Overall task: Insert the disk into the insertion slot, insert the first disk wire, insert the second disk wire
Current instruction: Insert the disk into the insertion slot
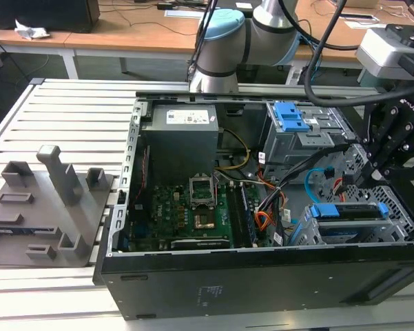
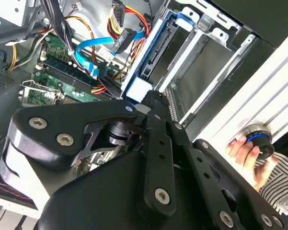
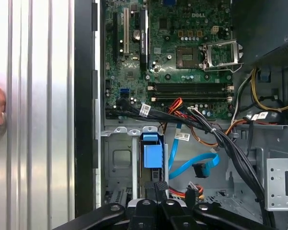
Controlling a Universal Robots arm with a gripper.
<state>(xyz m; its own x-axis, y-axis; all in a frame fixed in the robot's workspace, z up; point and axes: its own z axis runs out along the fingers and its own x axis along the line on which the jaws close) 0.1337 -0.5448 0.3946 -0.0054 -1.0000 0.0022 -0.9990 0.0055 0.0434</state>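
**Disk (image 1: 348,212) sat in the slot (image 1: 302,232), with the gripper (image 1: 366,176) at its outer end**

In the exterior view, the gripper hung over the case (image 1: 262,279) at that view's right, the disk just below it. In the second wrist view, the disk (image 2: 152,60) ran slantwise up to the right from the gripper (image 2: 153,98), its long axis at an angle to it. In the first wrist view, the gripper (image 3: 158,188) looked pressed together, touching or just short of the disk's (image 3: 152,155) blue end. A loose blue wire (image 3: 194,163) lay beside it.
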